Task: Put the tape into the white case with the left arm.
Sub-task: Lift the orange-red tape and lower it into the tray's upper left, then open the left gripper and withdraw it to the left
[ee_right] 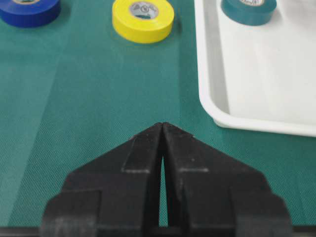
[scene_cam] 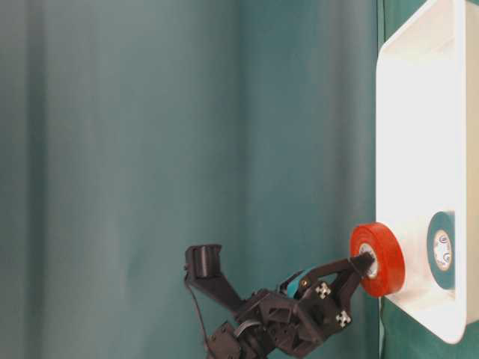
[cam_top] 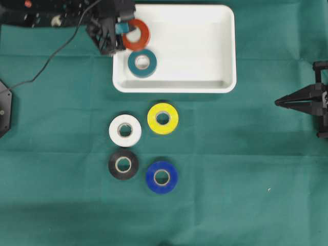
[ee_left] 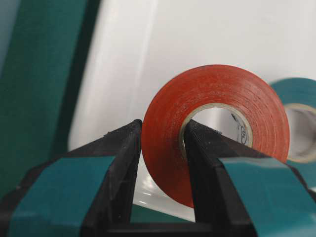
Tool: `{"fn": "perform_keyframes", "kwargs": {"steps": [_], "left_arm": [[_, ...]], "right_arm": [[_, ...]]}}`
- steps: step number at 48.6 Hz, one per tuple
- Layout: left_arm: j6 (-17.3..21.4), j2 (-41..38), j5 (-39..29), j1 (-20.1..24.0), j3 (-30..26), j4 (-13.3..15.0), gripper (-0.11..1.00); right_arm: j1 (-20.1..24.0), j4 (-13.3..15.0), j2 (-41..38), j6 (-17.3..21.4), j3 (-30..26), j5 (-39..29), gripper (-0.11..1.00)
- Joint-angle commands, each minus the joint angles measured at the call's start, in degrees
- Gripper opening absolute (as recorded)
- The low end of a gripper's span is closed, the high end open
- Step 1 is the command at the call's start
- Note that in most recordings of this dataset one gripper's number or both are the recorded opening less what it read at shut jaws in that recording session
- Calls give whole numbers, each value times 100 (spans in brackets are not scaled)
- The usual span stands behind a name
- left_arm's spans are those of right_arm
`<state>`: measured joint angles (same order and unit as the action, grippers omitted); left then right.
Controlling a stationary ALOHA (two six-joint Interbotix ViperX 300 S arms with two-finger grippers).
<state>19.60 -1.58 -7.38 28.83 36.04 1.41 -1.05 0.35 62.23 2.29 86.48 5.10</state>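
A red tape roll [cam_top: 137, 34] hangs over the far left corner of the white case [cam_top: 205, 51], held above its floor. My left gripper [cam_top: 125, 32] is shut on the roll, one finger outside it and one through its core. The left wrist view shows the red tape roll [ee_left: 217, 94] pinched in my left gripper [ee_left: 163, 128], with the white case [ee_left: 222, 34] behind it. Seen from table level, the red roll [scene_cam: 378, 258] is level with the case rim. A teal roll [cam_top: 142, 62] lies flat inside the case. At the right table edge my right gripper [cam_top: 279, 102] is shut and holds nothing.
Yellow [cam_top: 163, 118], white [cam_top: 125, 130], black [cam_top: 123, 164] and blue [cam_top: 162, 177] rolls lie on the green cloth in front of the case. A black cable [cam_top: 56, 51] trails across the far left. A black fixture [cam_top: 4, 107] sits at the left edge.
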Motion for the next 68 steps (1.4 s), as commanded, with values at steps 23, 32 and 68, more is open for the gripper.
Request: {"fn": "perform_keyframes", "kwargs": {"steps": [23, 32, 68], "left_arm": [[35, -334, 26, 185, -466, -9, 25], [9, -334, 26, 185, -431, -9, 25], [-26, 290, -70, 123, 123, 0, 97]], "right_arm": [[-9, 9, -35, 0, -44, 79, -9], [0, 0, -35, 0, -53, 79, -9], [-9, 0, -35, 0, -44, 79, -9]]}}
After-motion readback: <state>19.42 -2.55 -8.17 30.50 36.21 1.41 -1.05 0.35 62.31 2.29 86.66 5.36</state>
